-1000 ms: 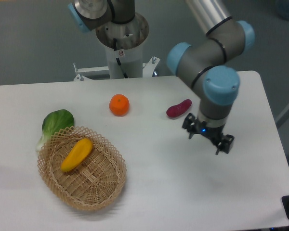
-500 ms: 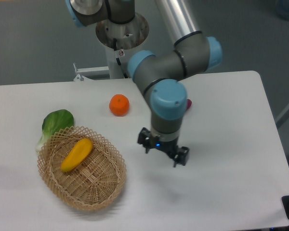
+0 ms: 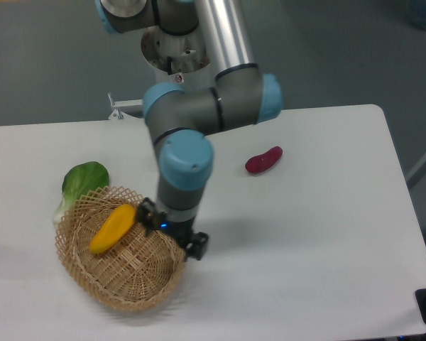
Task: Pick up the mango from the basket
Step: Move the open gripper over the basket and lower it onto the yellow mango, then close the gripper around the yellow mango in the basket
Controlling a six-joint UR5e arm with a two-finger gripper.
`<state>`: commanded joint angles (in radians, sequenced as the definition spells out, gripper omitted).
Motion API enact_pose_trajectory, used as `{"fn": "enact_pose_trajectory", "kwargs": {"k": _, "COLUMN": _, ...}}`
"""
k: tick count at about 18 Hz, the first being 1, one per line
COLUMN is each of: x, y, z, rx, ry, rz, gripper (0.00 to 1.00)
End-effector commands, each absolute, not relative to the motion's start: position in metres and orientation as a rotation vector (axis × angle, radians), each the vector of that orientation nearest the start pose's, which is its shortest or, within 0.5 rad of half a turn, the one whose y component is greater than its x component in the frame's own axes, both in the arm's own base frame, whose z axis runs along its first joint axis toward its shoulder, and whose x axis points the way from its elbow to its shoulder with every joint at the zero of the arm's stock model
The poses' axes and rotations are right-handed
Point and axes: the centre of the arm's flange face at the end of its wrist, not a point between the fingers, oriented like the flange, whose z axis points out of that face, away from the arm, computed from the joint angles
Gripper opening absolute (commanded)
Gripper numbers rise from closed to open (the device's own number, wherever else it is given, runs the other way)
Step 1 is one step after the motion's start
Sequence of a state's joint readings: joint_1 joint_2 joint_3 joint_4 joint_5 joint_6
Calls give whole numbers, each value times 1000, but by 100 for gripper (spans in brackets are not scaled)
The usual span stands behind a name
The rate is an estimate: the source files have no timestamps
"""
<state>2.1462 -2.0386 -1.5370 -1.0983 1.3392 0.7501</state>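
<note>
Half a second ago the gripper hung over bare table well to the right of the basket; now it has swung left and sits over the basket's right rim. Its two fingers stand apart, one finger over the basket's upper right part just beside the mango's tip, the other outside the rim over the table. Nothing is between them, so it is open and holds nothing. How high it hangs above the wicker cannot be told from this view.

With that move the arm now leans out over the middle of the table, above and to the right of the basket, and covers the spot where the orange fruit showed earlier; the fruit is hidden from view.

Everything else has kept its place. The mango lies inside the basket, in its upper half, slanting from lower left to upper right, apart from both fingers. The green leafy vegetable lies on the table touching the basket's upper left rim. The dark red vegetable lies well to the right of the basket, beyond the arm, on the white table.
</note>
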Motion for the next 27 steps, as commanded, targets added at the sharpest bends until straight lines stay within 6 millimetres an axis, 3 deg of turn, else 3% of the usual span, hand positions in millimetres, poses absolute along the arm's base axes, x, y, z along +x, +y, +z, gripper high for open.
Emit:
{"fn": "enact_pose_trajectory", "kwargs": {"k": 6, "x": -176, "y": 643, "z": 264, "rx": -2981, "ry": 290, "rz": -285, "gripper": 100}}
{"fn": "enact_pose_trajectory", "kwargs": {"k": 10, "x": -158, "y": 647, "z": 244, "rx": -3044, "ry": 312, "rz": -356, "gripper": 100}}
{"fn": "enact_pose_trajectory", "kwargs": {"k": 21, "x": -142, "y": 662, "z": 204, "rx": -3120, "ry": 230, "rz": -403, "gripper": 100}}
{"fn": "enact_pose_trajectory", "kwargs": {"k": 27, "x": -129, "y": 663, "z": 198, "rx": -3167, "ry": 183, "rz": -359, "gripper": 100}}
